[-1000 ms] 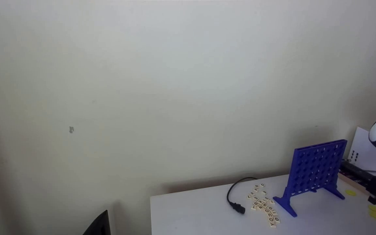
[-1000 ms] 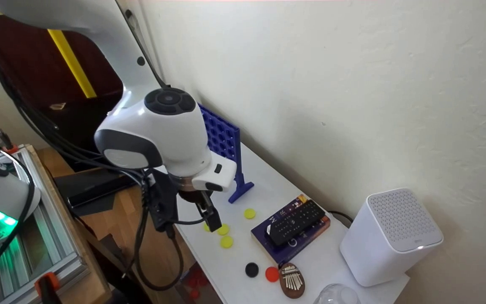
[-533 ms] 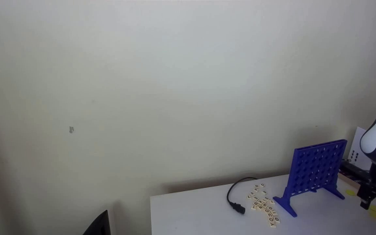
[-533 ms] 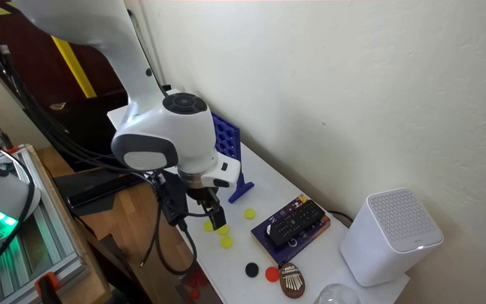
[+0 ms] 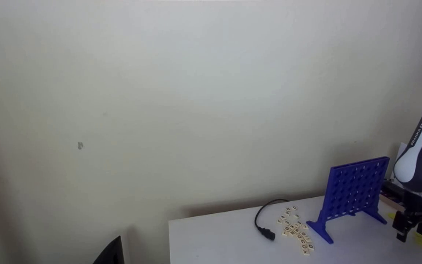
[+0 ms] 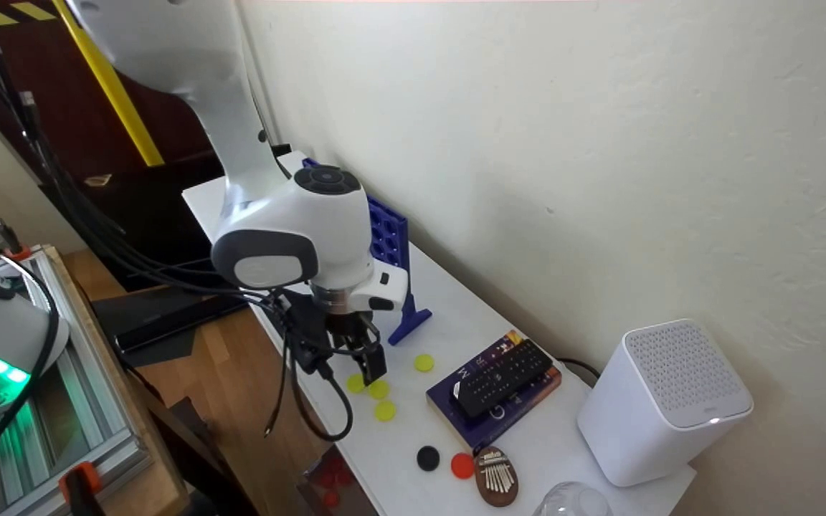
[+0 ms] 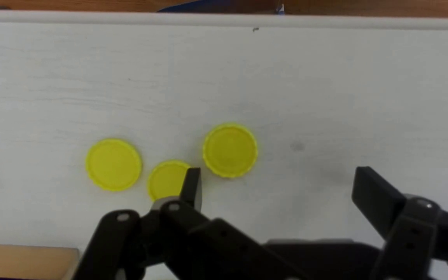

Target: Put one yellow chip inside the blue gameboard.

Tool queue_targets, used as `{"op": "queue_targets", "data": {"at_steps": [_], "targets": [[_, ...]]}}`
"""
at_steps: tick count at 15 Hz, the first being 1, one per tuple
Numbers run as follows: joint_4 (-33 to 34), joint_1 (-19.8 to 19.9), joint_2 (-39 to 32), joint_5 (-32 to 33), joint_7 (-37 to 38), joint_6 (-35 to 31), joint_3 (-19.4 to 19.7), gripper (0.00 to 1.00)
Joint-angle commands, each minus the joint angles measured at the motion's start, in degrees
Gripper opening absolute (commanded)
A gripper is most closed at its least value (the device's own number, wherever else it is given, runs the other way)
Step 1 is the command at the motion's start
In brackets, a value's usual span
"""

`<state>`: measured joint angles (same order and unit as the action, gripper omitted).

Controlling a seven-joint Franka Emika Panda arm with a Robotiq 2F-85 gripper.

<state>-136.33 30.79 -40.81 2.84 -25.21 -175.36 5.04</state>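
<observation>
Empty jaws spread wide near yellow chips, arm partly hiding gameboard, probable remote control on box

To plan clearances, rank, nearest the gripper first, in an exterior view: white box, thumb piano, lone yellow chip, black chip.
1. Lone yellow chip: close by, picture right.
2. Black chip: lower right.
3. Thumb piano: lower right, farther on.
4. White box: far right.

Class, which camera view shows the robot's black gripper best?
The wrist view: the black gripper appears close up, both fingers clearly spread apart. Both exterior views show it small, below the robot arm, in less detail.
</observation>
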Motion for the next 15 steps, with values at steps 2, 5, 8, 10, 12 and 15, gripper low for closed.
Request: {"op": "queue_targets", "data": {"at_steps": [2, 5, 8, 10, 12, 15], "targets": [[1.4, -2.1, -1.6, 2.6, 2.0, 0.9, 0.9, 1.00], [1.7, -3.3, -2.2, 2.9, 2.4, 0.2, 1.7, 1.00], [1.9, -4.1, -2.5, 3.1, 2.4, 0.0, 2.9, 1.00], [2.1, -4.3, -2.6, 3.1, 2.4, -0.3, 3.6, 1.00], [2.3, -4.6, -2.7, 3.2, 2.5, -0.3, 4.0, 1.00], [2.9, -5.0, -3.4, 3.8, 2.4, -0.1, 4.4, 1.00]]}}
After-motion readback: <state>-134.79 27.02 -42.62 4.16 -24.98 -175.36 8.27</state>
